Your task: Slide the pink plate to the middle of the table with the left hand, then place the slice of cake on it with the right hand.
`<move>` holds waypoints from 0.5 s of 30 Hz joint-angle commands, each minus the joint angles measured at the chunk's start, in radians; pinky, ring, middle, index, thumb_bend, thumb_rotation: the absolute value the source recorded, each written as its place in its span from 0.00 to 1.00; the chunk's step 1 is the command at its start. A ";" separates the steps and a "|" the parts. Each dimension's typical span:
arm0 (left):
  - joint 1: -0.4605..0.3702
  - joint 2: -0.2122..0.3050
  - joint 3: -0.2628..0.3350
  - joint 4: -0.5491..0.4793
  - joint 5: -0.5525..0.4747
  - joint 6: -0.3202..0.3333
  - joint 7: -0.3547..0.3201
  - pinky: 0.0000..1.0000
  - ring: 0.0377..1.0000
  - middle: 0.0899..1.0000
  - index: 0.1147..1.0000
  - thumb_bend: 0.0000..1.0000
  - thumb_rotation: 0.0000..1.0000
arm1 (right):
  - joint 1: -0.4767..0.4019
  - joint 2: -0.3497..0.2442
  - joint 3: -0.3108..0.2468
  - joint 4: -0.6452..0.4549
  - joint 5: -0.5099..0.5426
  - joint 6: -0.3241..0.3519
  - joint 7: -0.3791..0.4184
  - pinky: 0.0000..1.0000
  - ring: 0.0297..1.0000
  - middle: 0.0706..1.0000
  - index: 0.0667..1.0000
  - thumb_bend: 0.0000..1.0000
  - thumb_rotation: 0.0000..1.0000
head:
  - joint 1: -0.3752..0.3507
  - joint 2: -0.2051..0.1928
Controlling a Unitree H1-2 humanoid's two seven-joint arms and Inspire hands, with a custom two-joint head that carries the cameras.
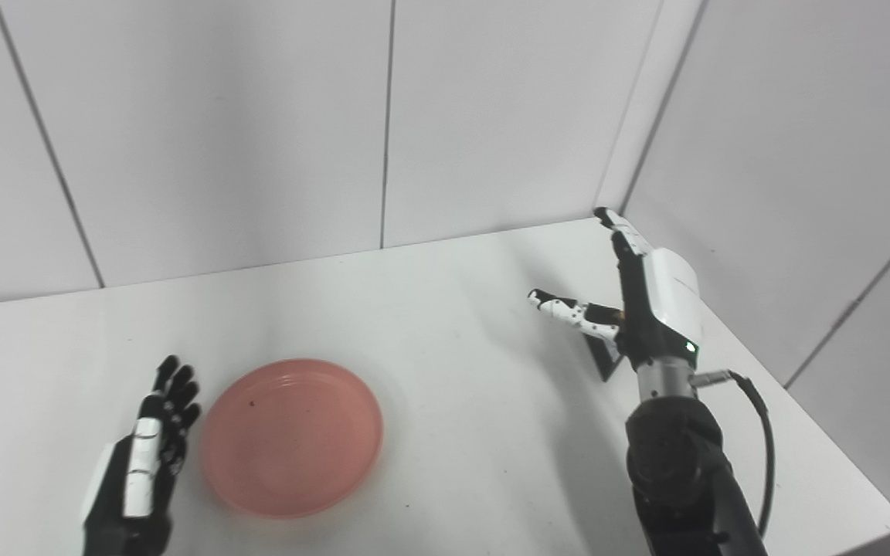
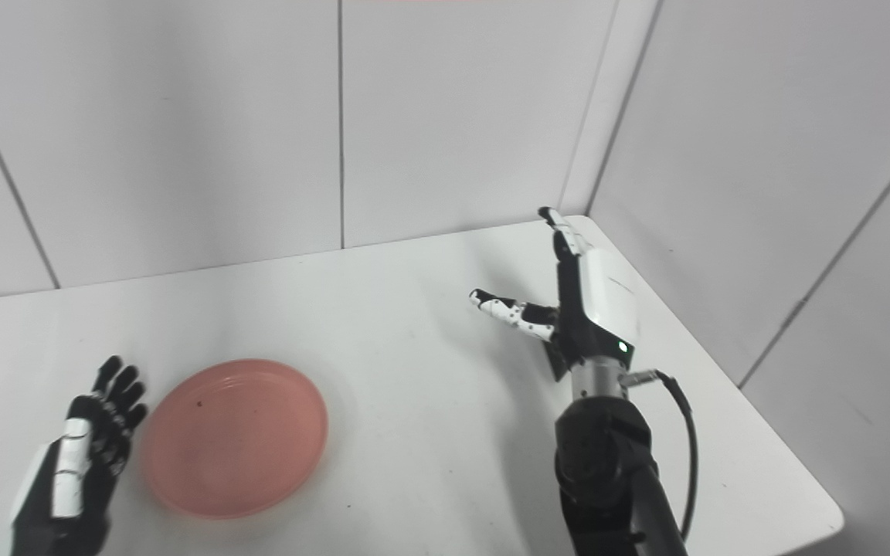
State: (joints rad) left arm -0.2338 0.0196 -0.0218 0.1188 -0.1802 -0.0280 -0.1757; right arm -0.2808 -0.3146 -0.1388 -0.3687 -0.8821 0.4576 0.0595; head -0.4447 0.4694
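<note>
The pink plate (image 1: 290, 436) lies flat and bare on the white table (image 1: 445, 309), left of the middle and near the front. My left hand (image 1: 147, 455) stands open just beside the plate's left rim, fingers pointing away from me; whether it touches the rim I cannot tell. My right hand (image 1: 646, 301) is open at the table's right side, fingers stretched toward the far corner and thumb spread to the left, holding nothing. A small dark wedge (image 1: 603, 359) shows under that hand's palm; I cannot tell if it is the cake slice.
White panelled walls close the table at the back and along the right side. The table's front right corner (image 1: 878, 517) lies close to my right arm, and a black cable (image 1: 762, 432) loops out from the wrist.
</note>
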 commanded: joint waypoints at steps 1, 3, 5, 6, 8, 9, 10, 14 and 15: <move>0.009 0.009 0.008 0.004 -0.009 0.001 -0.008 0.96 0.98 0.98 0.96 0.65 0.96 | -0.053 -0.033 -0.040 -0.042 -0.079 0.012 0.068 0.72 0.83 0.84 0.85 0.77 0.49 | -0.006 0.001; 0.008 0.012 0.010 0.010 -0.015 -0.001 -0.013 0.96 0.98 0.98 0.96 0.66 0.96 | -0.073 -0.032 -0.071 -0.038 -0.142 0.012 0.122 0.74 0.84 0.84 0.85 0.78 0.49 | -0.009 0.003; 0.006 0.013 0.013 0.017 -0.021 -0.004 -0.019 0.98 0.99 0.99 0.97 0.66 0.95 | -0.093 -0.034 -0.094 -0.014 -0.185 0.012 0.133 0.78 0.86 0.85 0.84 0.79 0.46 | -0.013 0.001; 0.005 0.014 0.014 0.019 -0.022 -0.005 -0.020 0.97 0.98 0.98 0.96 0.66 0.95 | -0.099 -0.034 -0.101 -0.003 -0.197 0.012 0.132 0.81 0.87 0.85 0.83 0.78 0.44 | -0.013 0.001; 0.005 0.017 0.016 0.021 -0.023 -0.011 -0.024 0.97 0.98 0.98 0.96 0.66 0.93 | -0.104 -0.031 -0.117 0.031 -0.196 0.012 0.121 0.84 0.87 0.84 0.83 0.77 0.40 | -0.016 0.003; 0.006 0.018 0.017 0.020 -0.023 -0.013 -0.024 0.97 0.98 0.98 0.96 0.66 0.93 | -0.103 -0.032 -0.122 0.050 -0.187 0.012 0.114 0.84 0.87 0.84 0.83 0.77 0.40 | -0.017 0.005; 0.007 0.018 0.018 0.019 -0.023 -0.014 -0.024 0.96 0.98 0.97 0.96 0.66 0.93 | -0.103 -0.033 -0.125 0.063 -0.180 0.012 0.108 0.83 0.87 0.84 0.82 0.79 0.39 | -0.017 0.005; 0.009 0.022 0.019 0.015 -0.020 -0.010 -0.025 0.94 0.97 0.96 0.95 0.66 0.92 | -0.096 -0.044 -0.110 0.134 -0.196 0.011 0.094 0.87 0.86 0.83 0.82 0.79 0.41 | -0.019 0.011; 0.009 0.022 0.020 0.014 -0.019 -0.009 -0.025 0.93 0.97 0.96 0.95 0.66 0.93 | -0.094 -0.046 -0.106 0.140 -0.197 0.011 0.092 0.87 0.86 0.83 0.82 0.79 0.40 | -0.019 0.011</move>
State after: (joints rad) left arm -0.2345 0.0280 -0.0055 0.1225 -0.2005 -0.0297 -0.1948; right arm -0.3583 -0.3281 -0.2447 -0.2093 -1.0631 0.4703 0.1850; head -0.4648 0.4801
